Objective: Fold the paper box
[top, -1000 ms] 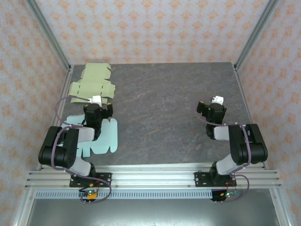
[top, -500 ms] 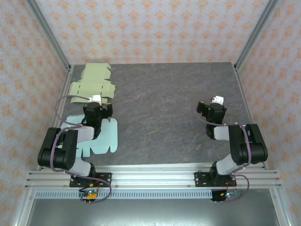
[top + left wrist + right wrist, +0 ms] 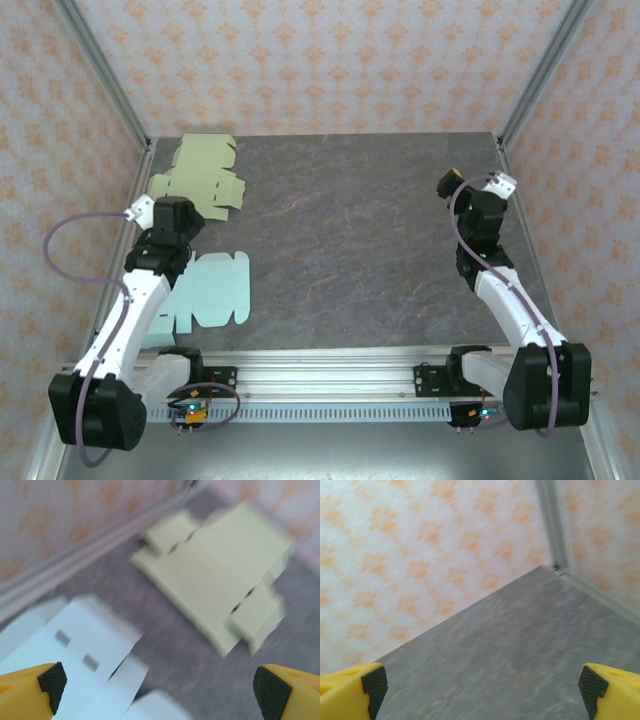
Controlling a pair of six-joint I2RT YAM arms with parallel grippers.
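- Two flat, unfolded paper boxes lie on the left of the table [image 3: 380, 250]. The green sheet [image 3: 196, 178] is at about ten o'clock. The pale blue sheet [image 3: 212, 293] is at about eight o'clock, nearest the left arm's base.
- Neither sheet has a flap raised, so by my reading the folding has not started.
- The left gripper [image 3: 160, 682] has its fingers spread wide and holds nothing. It hangs in the air at roughly nine o'clock, between the two sheets, looking down on both.
- The right gripper [image 3: 482, 689] is also wide apart and empty. It is up at three o'clock, facing the back wall [image 3: 420, 545] and well apart from either sheet.
- The step in hand looks like picking a sheet and reaching for it. Which sheet is meant I cannot tell.
- To do it well, come down at an outer flap rather than the middle, since flat paper gives no edge to grasp there.
- Bring the right gripper across towards nine o'clock first, so it can press one panel down while the left lifts a flap along its crease.
- Pinch lightly, as thin paper will slide on the table or buckle off the crease.
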